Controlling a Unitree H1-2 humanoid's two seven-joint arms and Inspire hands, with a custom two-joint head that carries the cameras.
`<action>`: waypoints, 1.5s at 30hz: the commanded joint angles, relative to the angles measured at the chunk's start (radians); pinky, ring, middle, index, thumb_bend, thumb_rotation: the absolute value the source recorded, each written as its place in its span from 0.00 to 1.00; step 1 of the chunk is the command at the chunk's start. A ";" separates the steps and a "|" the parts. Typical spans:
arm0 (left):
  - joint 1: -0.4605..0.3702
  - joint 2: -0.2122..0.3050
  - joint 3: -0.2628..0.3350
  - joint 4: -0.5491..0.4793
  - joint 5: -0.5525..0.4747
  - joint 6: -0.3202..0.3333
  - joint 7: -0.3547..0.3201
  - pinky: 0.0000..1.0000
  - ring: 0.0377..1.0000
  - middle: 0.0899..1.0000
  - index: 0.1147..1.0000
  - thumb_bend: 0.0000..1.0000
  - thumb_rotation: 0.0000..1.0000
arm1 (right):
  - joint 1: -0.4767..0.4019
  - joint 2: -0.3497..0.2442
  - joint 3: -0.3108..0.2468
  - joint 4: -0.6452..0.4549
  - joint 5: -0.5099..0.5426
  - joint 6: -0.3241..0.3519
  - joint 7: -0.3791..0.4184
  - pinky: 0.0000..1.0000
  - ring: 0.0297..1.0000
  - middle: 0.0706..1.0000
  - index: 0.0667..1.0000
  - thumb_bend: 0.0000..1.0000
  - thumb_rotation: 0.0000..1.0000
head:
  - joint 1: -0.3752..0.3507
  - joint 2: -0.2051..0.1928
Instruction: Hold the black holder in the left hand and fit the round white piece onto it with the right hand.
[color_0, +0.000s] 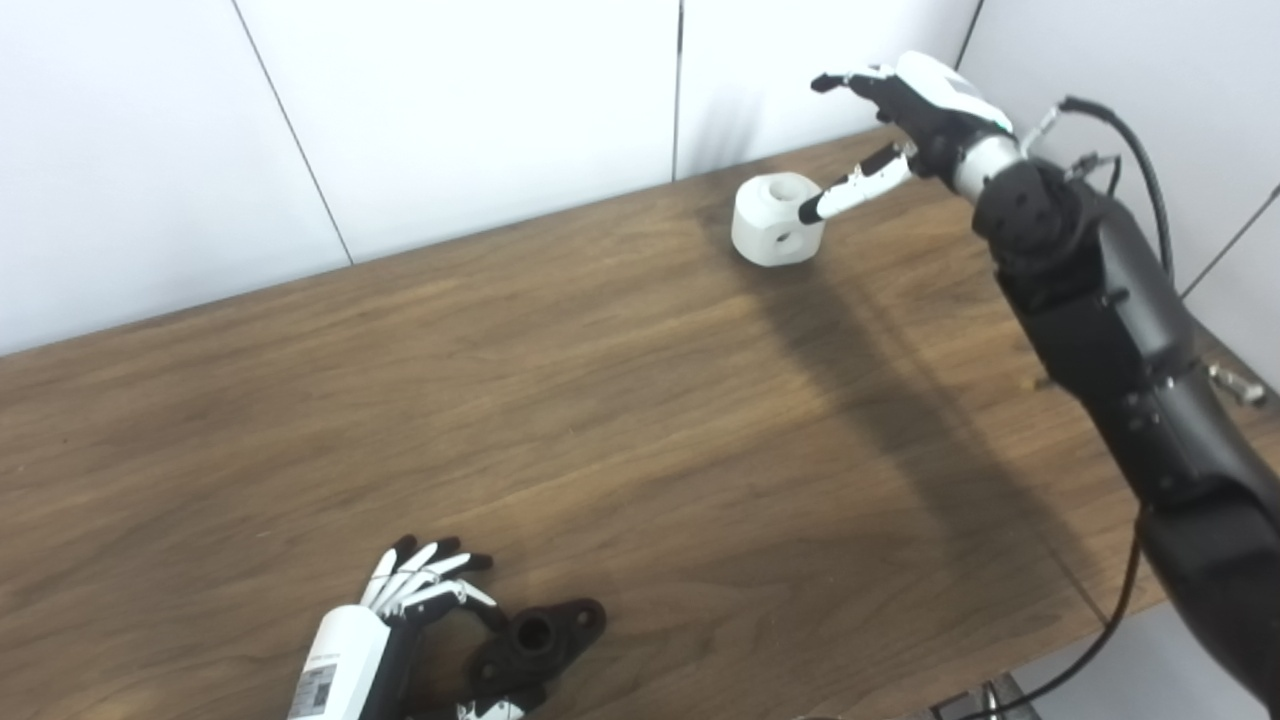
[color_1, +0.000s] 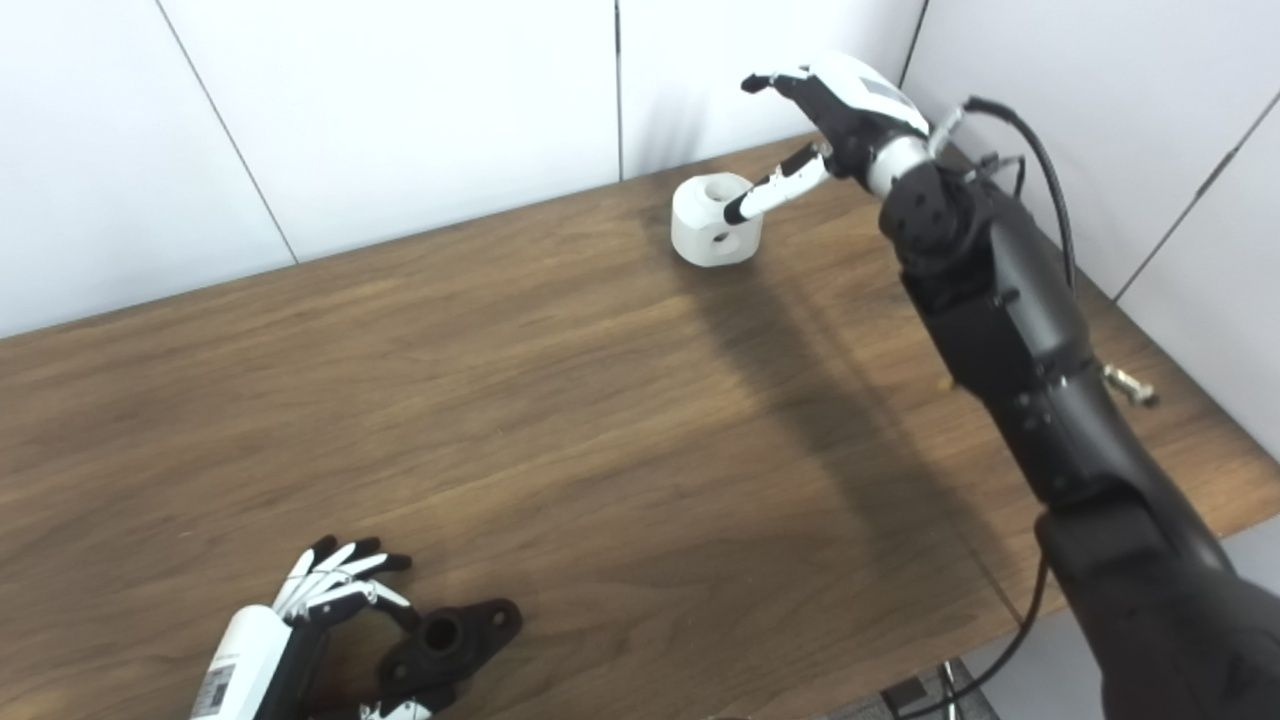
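The round white piece (color_0: 775, 219) stands on the wooden table (color_0: 560, 400) near its far edge, with a hole in its top and one in its side. My right hand (color_0: 890, 125) hovers just to its right, open, fingers spread, one fingertip in front of the piece's upper right edge. The black holder (color_0: 535, 640) lies flat near the table's front edge, a flange with a round socket. My left hand (color_0: 420, 600) rests beside it on the left, fingers apart and curving around the holder's left end, closed on it.
White wall panels (color_0: 480, 110) stand behind the table. The right arm (color_0: 1110, 330) stretches over the table's right side, with a black cable (color_0: 1140, 150) looping from it. The table's right edge (color_1: 1200, 520) lies close to the arm.
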 joint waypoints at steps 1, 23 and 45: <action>0.003 0.004 0.007 0.010 0.005 0.002 0.008 0.98 0.88 0.77 0.42 0.52 0.04 | -0.069 -0.046 0.003 0.005 -0.037 -0.004 0.033 0.85 1.00 0.95 0.87 0.94 0.26 | 0.000 -0.001; 0.019 -0.001 0.001 0.031 0.036 -0.009 0.034 0.97 0.87 0.76 0.42 0.52 0.04 | -0.152 0.015 0.100 0.200 -0.109 -0.004 0.017 0.93 1.00 0.95 0.88 0.93 0.22 | 0.044 -0.054; 0.016 -0.012 0.000 0.039 0.045 -0.006 0.038 0.97 0.87 0.76 0.42 0.52 0.04 | -0.171 0.030 0.168 0.316 -0.076 -0.028 -0.080 0.97 1.00 0.93 0.84 0.91 0.24 | 0.066 -0.065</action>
